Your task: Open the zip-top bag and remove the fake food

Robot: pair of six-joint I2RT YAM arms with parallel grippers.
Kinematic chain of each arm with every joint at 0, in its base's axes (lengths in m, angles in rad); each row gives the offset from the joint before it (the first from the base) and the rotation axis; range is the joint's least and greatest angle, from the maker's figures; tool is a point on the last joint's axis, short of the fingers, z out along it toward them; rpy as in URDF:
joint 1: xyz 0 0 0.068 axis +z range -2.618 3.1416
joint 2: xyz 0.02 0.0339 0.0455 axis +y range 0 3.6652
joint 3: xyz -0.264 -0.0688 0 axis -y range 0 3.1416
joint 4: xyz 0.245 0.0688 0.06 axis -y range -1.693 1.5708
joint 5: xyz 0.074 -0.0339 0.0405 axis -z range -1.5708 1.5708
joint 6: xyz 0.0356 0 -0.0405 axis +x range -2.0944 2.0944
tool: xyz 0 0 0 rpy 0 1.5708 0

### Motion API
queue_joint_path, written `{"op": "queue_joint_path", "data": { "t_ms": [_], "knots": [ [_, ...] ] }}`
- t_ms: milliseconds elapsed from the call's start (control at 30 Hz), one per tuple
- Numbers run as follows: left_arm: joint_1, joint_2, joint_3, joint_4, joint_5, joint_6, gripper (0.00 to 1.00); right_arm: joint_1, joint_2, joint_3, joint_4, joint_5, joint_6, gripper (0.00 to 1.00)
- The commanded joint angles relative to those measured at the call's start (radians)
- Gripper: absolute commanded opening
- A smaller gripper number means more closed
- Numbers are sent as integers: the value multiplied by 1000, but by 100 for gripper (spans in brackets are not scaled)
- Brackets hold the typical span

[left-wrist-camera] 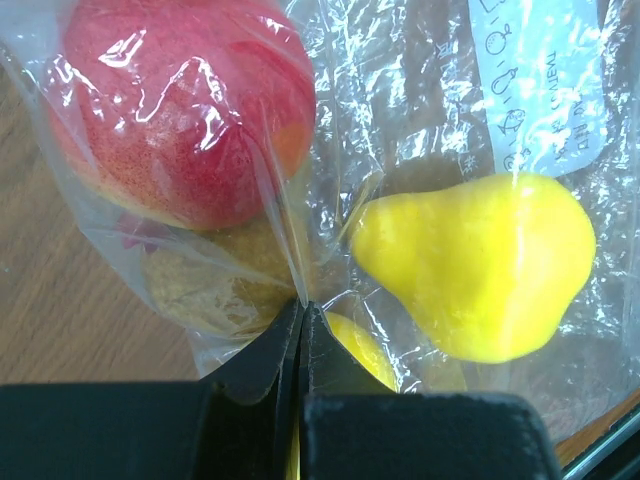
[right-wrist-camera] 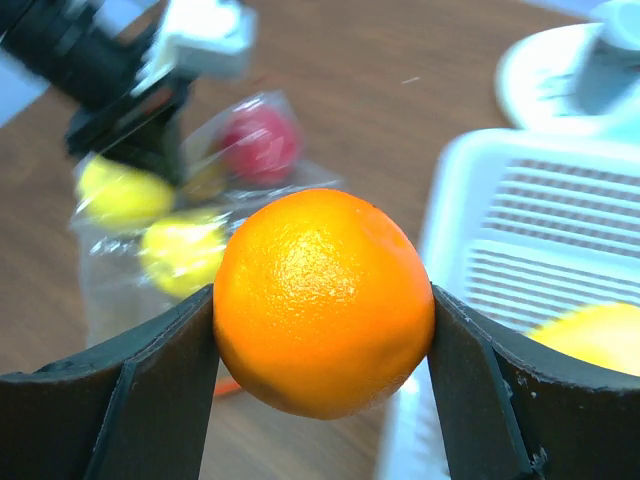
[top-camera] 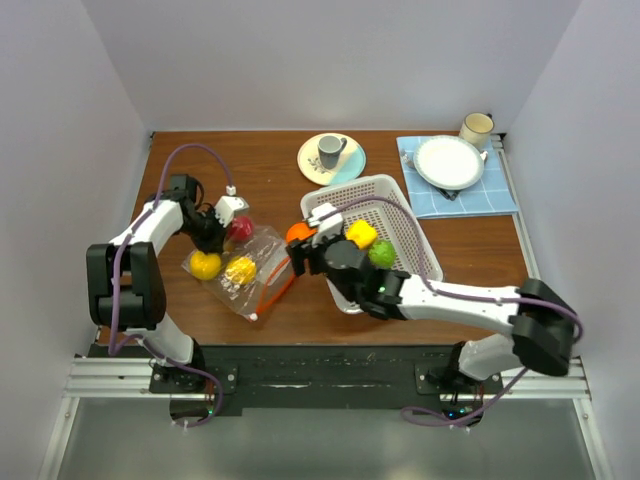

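Note:
The zip-top bag [top-camera: 250, 262] lies on the table left of centre, its orange-red zip strip [top-camera: 277, 287] towards the basket. Inside it are fake food pieces: a red fruit [left-wrist-camera: 185, 100], a yellow pear [left-wrist-camera: 480, 265] and another yellow piece [top-camera: 240, 270]. My left gripper [left-wrist-camera: 303, 310] is shut on a fold of the bag's plastic at its far end. An orange [right-wrist-camera: 322, 300] hangs above the table between bag and basket, with my right gripper [top-camera: 300, 242] shut on it. A yellow piece [top-camera: 361, 234] and a green one [top-camera: 382, 253] lie in the basket.
The white perforated basket [top-camera: 415, 225] stands right of the bag, under my right forearm. At the back are a plate with a grey cup [top-camera: 331, 158], a blue cloth with a white plate [top-camera: 450, 162], and a mug [top-camera: 476, 128].

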Motion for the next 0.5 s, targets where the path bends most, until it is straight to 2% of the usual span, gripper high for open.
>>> {"op": "queue_joint_path", "data": {
  "t_ms": [0, 100, 133, 167, 233, 367, 467],
  "knots": [
    [9, 14, 28, 2, 24, -4, 0, -80, -91, -75, -110, 198, 34, 55],
    [7, 7, 25, 0, 35, -15, 0, -134, -44, -64, -167, 301, 61, 59],
    [6, 4, 23, -1, 38, -15, 0, -142, -24, -49, -178, 332, 66, 65],
    [6, -3, 23, -3, 38, -13, 0, -145, 17, -34, -191, 346, 71, 81],
    [6, -10, 23, -7, 39, -10, 0, -146, 62, 24, -240, 363, 80, 96],
    [7, -24, 22, -13, 42, -9, 0, -145, 114, 100, -296, 354, 98, 99],
    [7, -23, 22, -18, 41, -6, 0, -133, 81, 99, -268, 282, 50, 99]
  ]
}}
